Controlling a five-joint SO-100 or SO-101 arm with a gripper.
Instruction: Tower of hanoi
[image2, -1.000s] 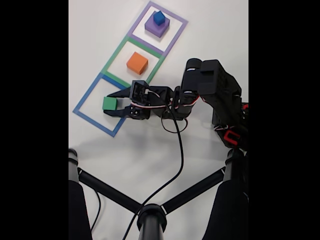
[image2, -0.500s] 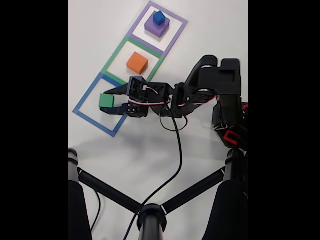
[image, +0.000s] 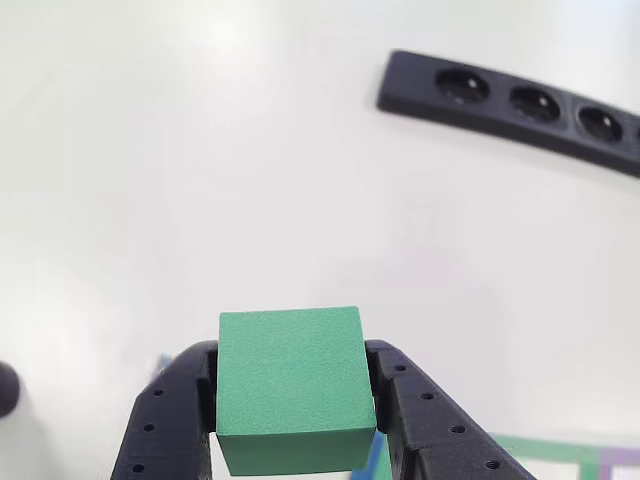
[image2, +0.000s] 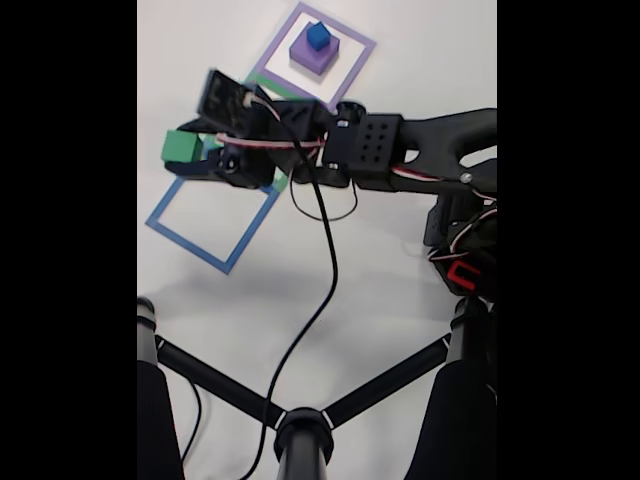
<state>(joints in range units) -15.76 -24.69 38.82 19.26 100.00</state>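
The green cube (image: 290, 385) was clamped between the two black fingers (image: 165, 425) of the gripper (image2: 192, 152) and carried clear of the table, its flat sides pressed by the jaws on either side, as the other view showed from close behind the fingers. In the fixed view the same cube (image2: 181, 147) hung in the air above the upper left corner of the blue-outlined square (image2: 190, 245), which lay bare beneath it.

Farther up the row of three taped squares, the small blue cube (image2: 318, 36) sat on top of the larger purple block (image2: 307, 56) inside the purple-outlined square (image2: 360, 45). The middle, green-outlined square (image2: 263, 84) was mostly hidden under the arm (image2: 375, 150), so whether anything rested in it could not be told.

Judged from this layout, the puzzle was in mid-play: one two-piece stack stood finished for now at the far end, while the green cube was in transit and had yet to be set down on any square or block. Its destination could not be read from the pictures. Further moves appeared to remain before all pieces shared one square.

A black power strip (image: 510, 100) lay on the white table (image: 200, 180) beyond the cube in the other view, and the black legs of a camera stand (image2: 300, 430) crossed the lower edge of the fixed view.
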